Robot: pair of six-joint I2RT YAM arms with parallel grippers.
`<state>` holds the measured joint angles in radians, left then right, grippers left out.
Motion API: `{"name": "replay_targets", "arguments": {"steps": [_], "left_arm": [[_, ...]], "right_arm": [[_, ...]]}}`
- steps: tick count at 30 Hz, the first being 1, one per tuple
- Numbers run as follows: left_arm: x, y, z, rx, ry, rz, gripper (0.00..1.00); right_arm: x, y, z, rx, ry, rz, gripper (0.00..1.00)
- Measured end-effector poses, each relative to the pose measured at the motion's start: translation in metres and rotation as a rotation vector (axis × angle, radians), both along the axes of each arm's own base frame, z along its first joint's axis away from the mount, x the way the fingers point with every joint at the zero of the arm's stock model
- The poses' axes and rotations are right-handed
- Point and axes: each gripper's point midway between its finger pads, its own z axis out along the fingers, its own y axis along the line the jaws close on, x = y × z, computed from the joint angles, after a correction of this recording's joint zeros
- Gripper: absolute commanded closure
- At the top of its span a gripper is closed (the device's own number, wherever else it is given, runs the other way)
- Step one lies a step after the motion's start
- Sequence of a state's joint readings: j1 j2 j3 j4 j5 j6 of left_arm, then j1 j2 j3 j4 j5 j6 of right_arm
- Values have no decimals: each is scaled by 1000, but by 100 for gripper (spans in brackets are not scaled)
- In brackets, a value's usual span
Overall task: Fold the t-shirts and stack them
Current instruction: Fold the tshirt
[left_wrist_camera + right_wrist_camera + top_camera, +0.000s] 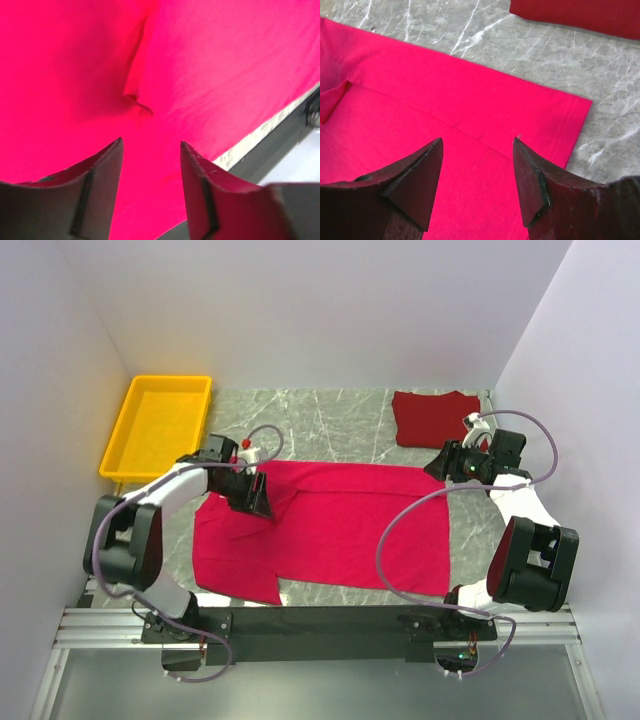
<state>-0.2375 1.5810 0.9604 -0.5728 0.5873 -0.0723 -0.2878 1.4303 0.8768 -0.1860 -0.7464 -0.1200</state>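
Note:
A crimson-pink t-shirt (pixel 340 530) lies spread flat across the middle of the marble table (pixel 330 415), with its lower left sleeve reaching out toward the front edge. A darker maroon t-shirt (pixel 435 417) rests folded at the back right. My left gripper (pixel 258 502) hovers over the pink shirt's upper left area, open, with nothing between its fingers. Close below the left gripper (pixel 151 145), the pink cloth (pixel 225 60) has a small pucker (pixel 137 102). My right gripper (pixel 477 142) stands open above the pink shirt's (pixel 445 100) far right corner, holding nothing, and the maroon shirt (pixel 580 15) lies beyond it.
A yellow plastic tray (pixel 125 440) sits at the back left, partly off the marble. White walls close in on the left, back and right. The arms' mounting rail (pixel 320 625) runs along the near edge.

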Motion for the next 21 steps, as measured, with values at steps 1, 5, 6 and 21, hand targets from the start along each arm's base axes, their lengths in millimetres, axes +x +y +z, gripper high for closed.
{"name": "replay_targets", "arguments": {"steps": [1, 5, 6, 21], "left_arm": [[3, 1, 6, 2, -27, 6, 43], [24, 1, 39, -2, -157, 57, 41], [29, 0, 43, -5, -174, 64, 41], [48, -18, -4, -14, -28, 86, 53]], "right_arm": [[0, 0, 0, 0, 0, 0, 35], [0, 0, 0, 1, -1, 0, 35], [0, 0, 0, 1, -2, 0, 35], [0, 0, 1, -1, -5, 1, 35]]}}
